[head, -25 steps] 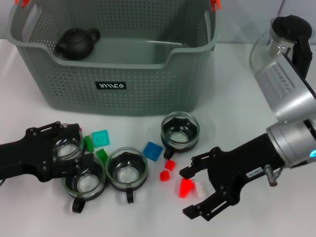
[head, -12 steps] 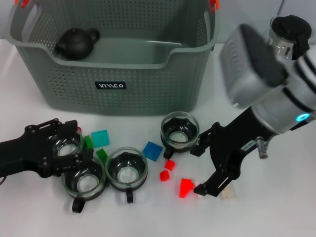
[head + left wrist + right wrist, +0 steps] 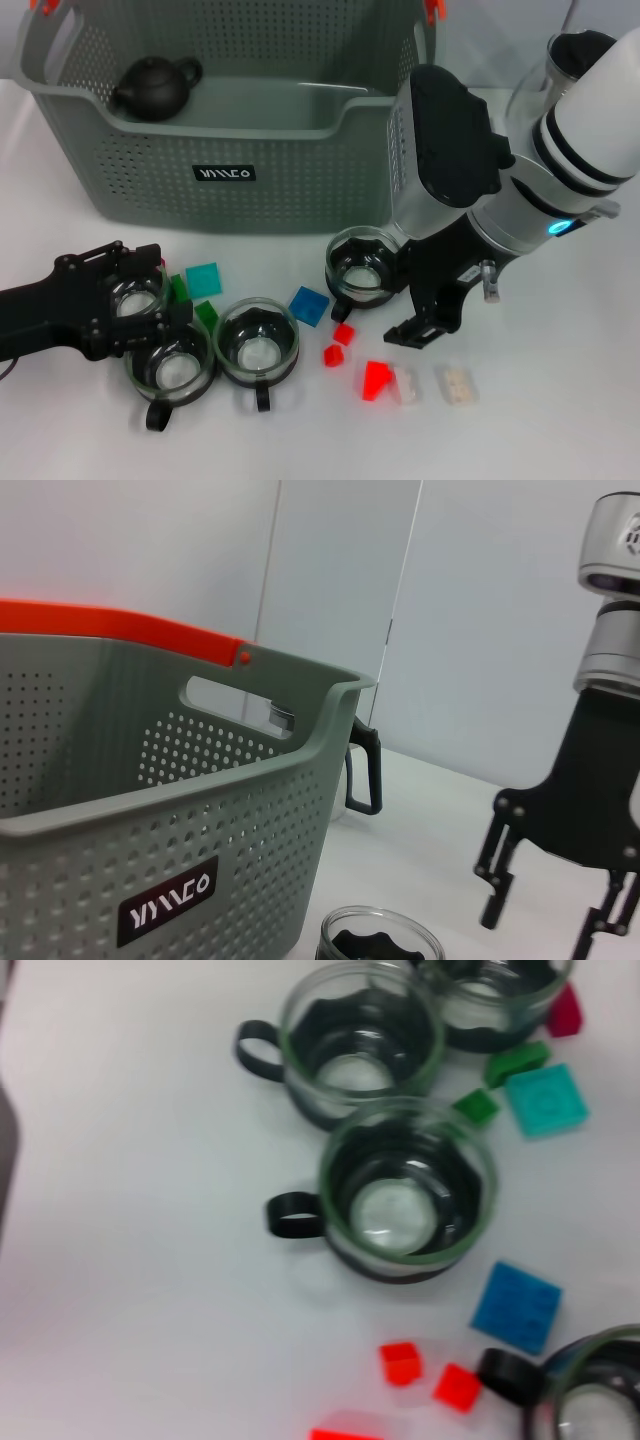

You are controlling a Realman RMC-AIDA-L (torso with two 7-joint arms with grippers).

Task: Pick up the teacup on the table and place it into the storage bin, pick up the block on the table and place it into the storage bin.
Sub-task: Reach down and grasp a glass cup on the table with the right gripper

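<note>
Several glass teacups stand in front of the storage bin [image 3: 300, 150], a grey-green perforated basket. My left gripper [image 3: 140, 292] hovers at the front left above one teacup [image 3: 137, 300]; two more teacups [image 3: 172, 368] [image 3: 257, 345] stand beside it. My right gripper [image 3: 405, 300] is open and empty, just right of the teacup [image 3: 365, 265] nearest the bin. Blocks lie between: teal [image 3: 203, 278], blue [image 3: 309, 304], and a larger red block [image 3: 376, 380]. The right wrist view shows a teacup [image 3: 405, 1190] and the blue block [image 3: 515, 1305].
A dark teapot [image 3: 155, 85] sits inside the bin. Small red blocks [image 3: 344, 333], green blocks [image 3: 207, 314], a clear block [image 3: 408, 385] and a beige block [image 3: 457, 385] lie on the white table. A glass kettle [image 3: 575, 70] stands at the back right, behind my right arm.
My right arm has swung up and left from the front right toward the teacup by the bin, uncovering the beige block. My left gripper has barely moved.
</note>
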